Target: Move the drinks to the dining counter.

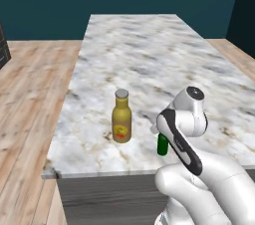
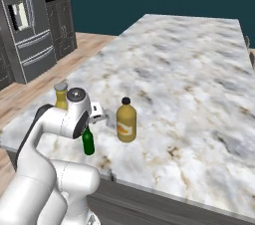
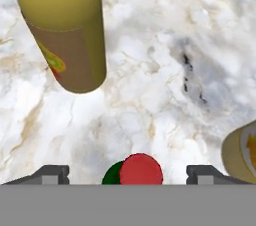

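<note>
Green bottle (image 3: 131, 170) stands on the dining counter (image 1: 149, 50) beneath the downward-pointing claw (image 3: 127, 174), jaws spread wide, gripping nothing.

Kitchen: marble island (image 1: 149, 50), fridge (image 2: 30, 25)

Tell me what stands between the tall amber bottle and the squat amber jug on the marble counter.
The small dark-green bottle with its red cap, under the open gripper. The hand view shows it between the tall amber bottle and the squat amber jug.
</note>
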